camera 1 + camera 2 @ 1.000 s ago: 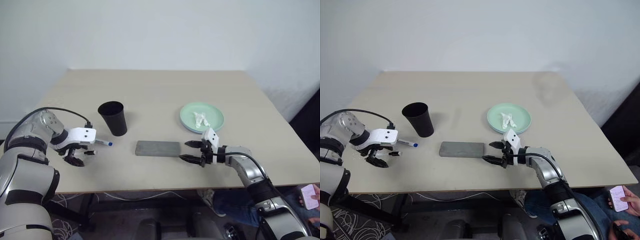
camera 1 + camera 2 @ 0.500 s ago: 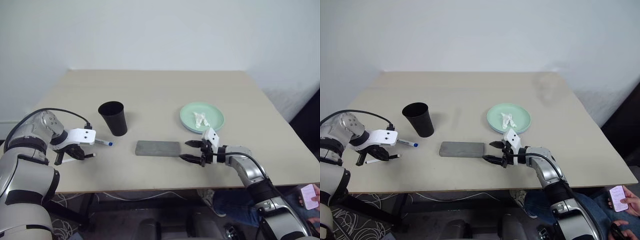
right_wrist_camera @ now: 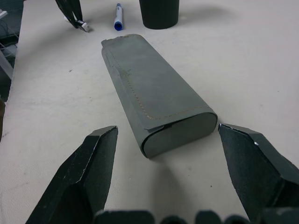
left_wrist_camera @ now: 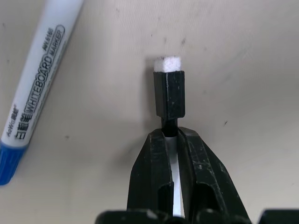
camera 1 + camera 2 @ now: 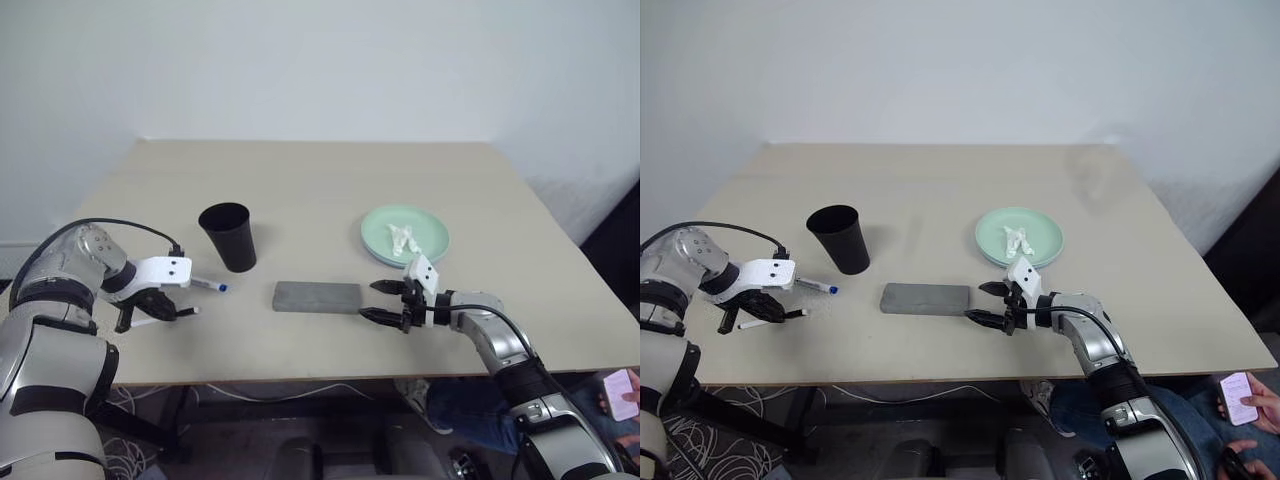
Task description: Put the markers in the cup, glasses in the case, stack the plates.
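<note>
Your left gripper (image 4: 170,140) is clamped on the dark-tipped marker (image 4: 169,93) near its end, so the thin smooth barrel could swivel or slip on the way to the black tapered cup (image 5: 228,236) — the blue-capped marker (image 5: 207,285) lies on the counter (image 5: 320,180) beside it. Your right gripper (image 3: 170,140) stands wide, empty, at the end of the felt-grey case (image 3: 152,91); stacked plates (image 5: 404,235) carry crumpled tissue (image 5: 402,238).
</note>
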`<control>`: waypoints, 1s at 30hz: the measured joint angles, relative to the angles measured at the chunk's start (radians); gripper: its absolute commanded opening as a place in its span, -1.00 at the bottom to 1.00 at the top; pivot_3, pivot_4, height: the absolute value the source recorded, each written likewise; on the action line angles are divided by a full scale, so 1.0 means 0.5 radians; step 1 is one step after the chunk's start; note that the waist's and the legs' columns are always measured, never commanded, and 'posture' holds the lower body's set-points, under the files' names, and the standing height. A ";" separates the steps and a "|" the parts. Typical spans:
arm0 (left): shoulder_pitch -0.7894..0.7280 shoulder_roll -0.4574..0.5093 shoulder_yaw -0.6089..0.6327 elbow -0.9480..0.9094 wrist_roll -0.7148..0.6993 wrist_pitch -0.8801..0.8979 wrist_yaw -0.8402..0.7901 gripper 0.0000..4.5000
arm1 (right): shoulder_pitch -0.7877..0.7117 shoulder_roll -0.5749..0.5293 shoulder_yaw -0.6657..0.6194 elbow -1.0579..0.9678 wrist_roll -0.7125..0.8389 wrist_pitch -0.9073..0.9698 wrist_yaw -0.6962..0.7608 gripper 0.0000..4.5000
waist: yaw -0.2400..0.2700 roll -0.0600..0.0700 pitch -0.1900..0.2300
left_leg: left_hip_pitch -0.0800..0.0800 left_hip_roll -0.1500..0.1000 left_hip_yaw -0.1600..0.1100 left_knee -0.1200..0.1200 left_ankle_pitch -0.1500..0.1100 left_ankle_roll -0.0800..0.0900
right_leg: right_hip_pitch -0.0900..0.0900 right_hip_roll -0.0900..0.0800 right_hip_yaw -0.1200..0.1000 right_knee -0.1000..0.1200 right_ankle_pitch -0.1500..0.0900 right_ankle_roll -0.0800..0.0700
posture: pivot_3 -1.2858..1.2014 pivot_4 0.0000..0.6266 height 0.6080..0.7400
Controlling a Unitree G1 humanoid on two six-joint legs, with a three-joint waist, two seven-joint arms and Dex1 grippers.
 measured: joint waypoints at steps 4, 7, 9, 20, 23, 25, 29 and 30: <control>0.156 -0.027 0.046 -0.430 -0.398 0.193 -0.105 -0.99 | 0.007 -0.009 -0.002 -0.002 0.000 0.000 0.001 0.67 | -0.005 -0.001 0.000 | -0.005 0.002 0.000 0.003 0.000 0.000 | -0.004 0.000 0.001 0.001 0.000 0.000 | 0.03 -1.00 0.71; 0.319 -0.032 0.074 -0.866 -0.700 0.445 -0.121 -0.99 | 0.012 -0.018 -0.004 -0.004 0.001 0.002 0.005 0.67 | -0.006 -0.001 0.000 | -0.006 -0.001 0.000 0.003 0.000 0.001 | -0.005 0.004 0.001 0.002 0.000 0.000 | 0.03 -1.00 0.71; 0.374 -0.083 0.157 -1.063 -0.820 0.585 -0.112 -0.99 | 0.013 -0.026 -0.004 -0.005 0.001 0.003 0.012 0.67 | -0.006 -0.001 0.000 | -0.006 -0.001 -0.001 0.003 0.000 0.001 | -0.005 0.005 0.001 0.002 0.000 0.000 | 0.03 -1.00 0.71; 0.446 -0.309 0.639 -1.519 -1.154 0.950 0.458 -0.99 | 0.013 -0.044 -0.003 -0.015 0.001 0.011 0.027 0.67 | -0.005 0.000 0.000 | 0.009 -0.001 -0.002 0.005 0.001 0.001 | 0.008 0.007 0.002 0.003 0.000 0.000 | 0.03 -1.00 0.71; 0.427 -0.361 0.777 -1.497 -1.171 0.876 0.708 -0.99 | 0.013 -0.055 -0.003 -0.019 0.001 0.018 0.033 0.67 | -0.005 -0.001 0.000 | 0.010 -0.001 -0.002 0.005 0.001 0.000 | 0.008 0.007 0.002 0.003 0.001 0.000 | 0.03 -1.00 0.71; 0.389 -0.379 0.846 -1.466 -1.171 0.826 0.856 -0.99 | 0.013 -0.056 -0.002 -0.023 0.001 0.023 0.035 0.67 | -0.005 -0.001 0.000 | 0.010 -0.001 -0.002 0.005 0.001 0.000 | 0.008 0.007 0.002 0.004 0.001 0.000 | 0.03 -1.00 0.71; 0.349 -0.405 0.952 -1.403 -1.119 0.610 1.195 -0.99 | 0.013 -0.058 -0.002 -0.034 0.001 0.025 0.043 0.67 | -0.004 -0.001 0.000 | 0.011 -0.002 -0.001 0.004 0.000 0.000 | 0.009 0.006 0.002 0.003 0.001 0.000 | 0.03 -1.00 0.71; 0.348 -0.415 0.962 -1.376 -1.105 0.559 1.270 -0.99 | 0.012 -0.058 -0.002 -0.034 0.000 0.025 0.046 0.67 | -0.003 -0.001 0.000 | 0.011 -0.002 -0.001 0.004 0.000 0.000 | 0.009 0.006 0.002 0.003 0.001 0.000 | 0.03 -1.00 0.71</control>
